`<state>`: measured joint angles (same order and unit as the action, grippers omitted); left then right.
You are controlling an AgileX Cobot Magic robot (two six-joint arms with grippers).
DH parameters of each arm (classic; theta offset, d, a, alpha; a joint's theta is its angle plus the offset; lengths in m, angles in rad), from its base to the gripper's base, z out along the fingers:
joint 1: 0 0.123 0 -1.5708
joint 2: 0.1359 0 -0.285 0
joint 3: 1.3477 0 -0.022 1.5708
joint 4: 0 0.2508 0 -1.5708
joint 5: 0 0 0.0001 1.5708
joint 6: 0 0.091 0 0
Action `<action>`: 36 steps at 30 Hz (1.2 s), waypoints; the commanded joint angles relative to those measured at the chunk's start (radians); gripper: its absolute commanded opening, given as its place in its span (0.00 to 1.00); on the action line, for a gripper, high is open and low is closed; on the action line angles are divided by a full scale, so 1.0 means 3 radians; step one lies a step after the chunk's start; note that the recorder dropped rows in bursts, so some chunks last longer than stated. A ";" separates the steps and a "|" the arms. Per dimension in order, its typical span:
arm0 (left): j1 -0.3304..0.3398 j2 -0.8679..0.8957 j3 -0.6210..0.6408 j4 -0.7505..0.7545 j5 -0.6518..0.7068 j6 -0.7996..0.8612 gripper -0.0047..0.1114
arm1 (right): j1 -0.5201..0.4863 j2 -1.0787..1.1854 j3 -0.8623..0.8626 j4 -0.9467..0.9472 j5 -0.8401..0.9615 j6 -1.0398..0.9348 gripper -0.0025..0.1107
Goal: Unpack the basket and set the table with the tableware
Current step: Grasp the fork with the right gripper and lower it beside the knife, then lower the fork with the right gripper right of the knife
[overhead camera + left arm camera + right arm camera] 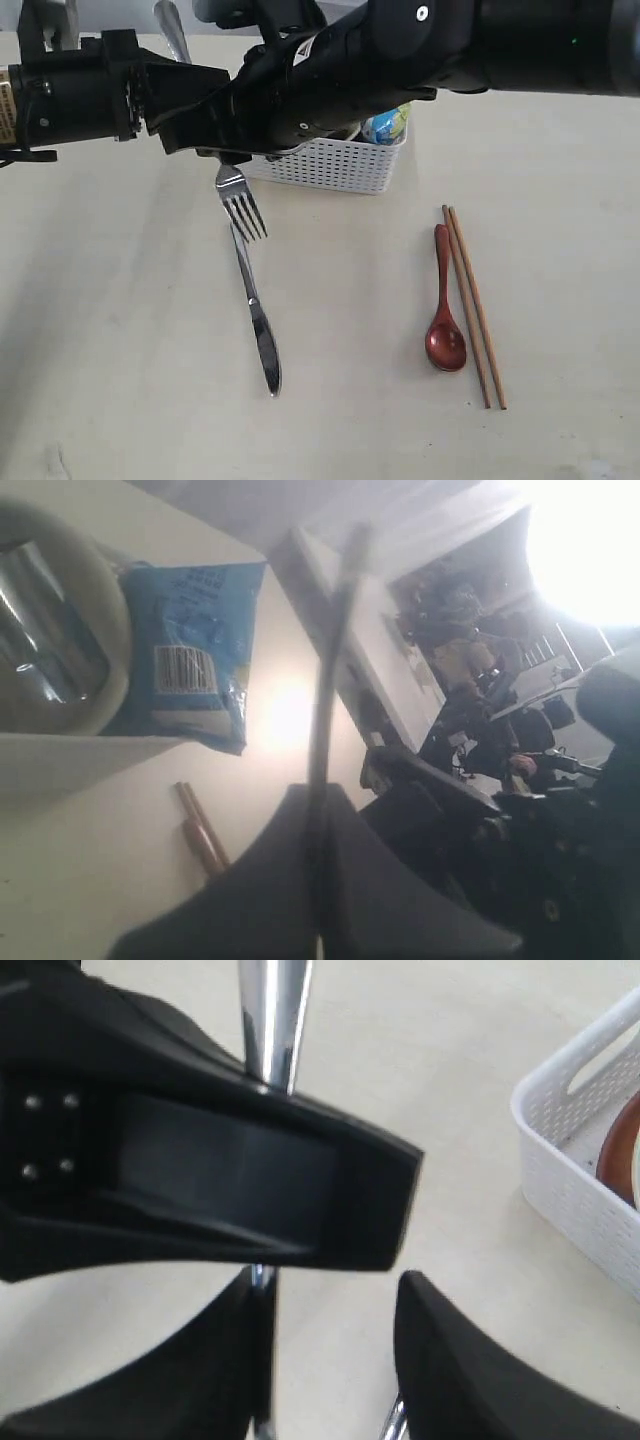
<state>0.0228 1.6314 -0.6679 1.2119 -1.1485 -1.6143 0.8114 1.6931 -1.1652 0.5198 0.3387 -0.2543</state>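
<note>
Your left gripper (318,820) is clamped on the slim steel fork (238,200), both dark fingers closed flat on the shaft, so the fork hangs tines down with its handle poking up above the arms. Your right gripper (330,1290) sits close against it with its jaws apart. In the right wrist view the shaft runs just beside one finger (205,1385), and I cannot tell whether they touch. I judge the step to be handing this fork over to the right gripper. Close the right gripper on the fork before you open the left, or the fork may fall. Directly below, the tines overlap the far end of the long steel knife (258,320) lying on the table; contact is unclear. With the right gripper, shift the fork toward the bare table on the right of the exterior view. Tip the handle down until it lies parallel to the knife, and release only once it rests, since polished steel will likely skid if dropped. Just behind the grippers stands the white perforated plastic basket (330,165). It holds a blue snack bag (190,650), a shiny steel mug (45,630) inside a pale cream bowl (115,650), and a red-brown plate (612,1145). Mind the basket's rim as you swing. Farthest off, the red-brown spoon (445,330) and wooden chopsticks (472,300) lie side by side, well apart from your work.
</note>
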 commanded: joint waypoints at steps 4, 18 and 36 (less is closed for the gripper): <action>0.0011 -0.0004 -0.0015 0.0033 0.0083 0.0011 0.04 | -0.0006 0.0010 0.0011 0.0168 -0.0092 0.0000 0.20; 0.0011 -0.0004 -0.0015 0.0020 0.0089 -0.0056 0.38 | -0.0006 0.0010 0.0011 0.0354 0.0093 0.0023 0.02; 0.0804 -0.0010 -0.0015 0.0448 -0.0242 -0.0077 0.56 | -0.0004 0.0181 0.0368 -0.1198 0.0782 0.1653 0.02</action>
<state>0.2341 1.6335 -0.6702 1.3287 -1.1997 -1.6328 0.7980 1.7355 -1.0885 0.1682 0.5720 0.2186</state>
